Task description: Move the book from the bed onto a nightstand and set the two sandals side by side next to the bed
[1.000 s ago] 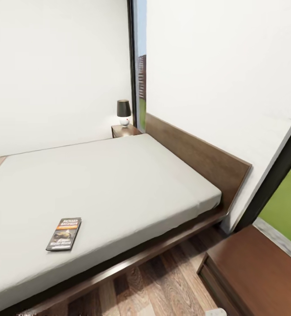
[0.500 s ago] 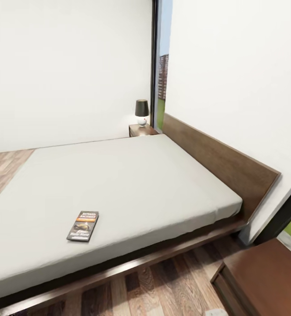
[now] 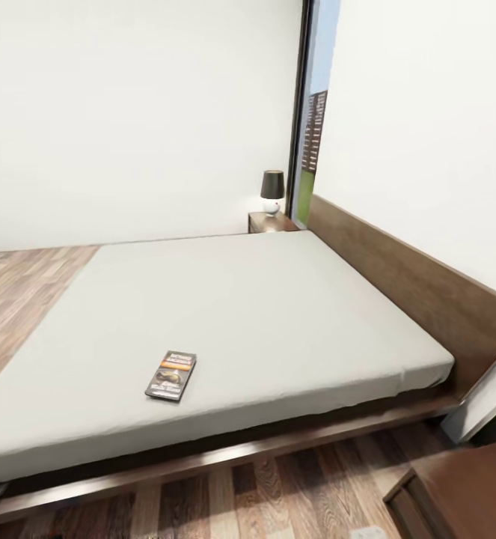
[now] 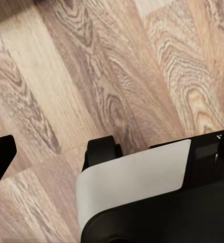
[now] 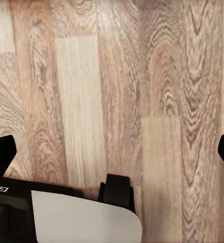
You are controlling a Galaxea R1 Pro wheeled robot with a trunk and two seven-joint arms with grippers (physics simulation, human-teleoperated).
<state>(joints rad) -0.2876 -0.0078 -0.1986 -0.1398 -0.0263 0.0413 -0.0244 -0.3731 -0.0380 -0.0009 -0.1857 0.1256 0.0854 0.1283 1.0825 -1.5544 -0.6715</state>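
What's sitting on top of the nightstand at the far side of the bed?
A small lamp with a dark shade stands on the far nightstand. The bed hides the cabinet's lower part, so only a strip just below its top can be seen.

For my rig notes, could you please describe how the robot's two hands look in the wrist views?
Each hand has matte black fingertips: left hand, right hand. Below them sit a black body, a rounded white panel and a small black knob.
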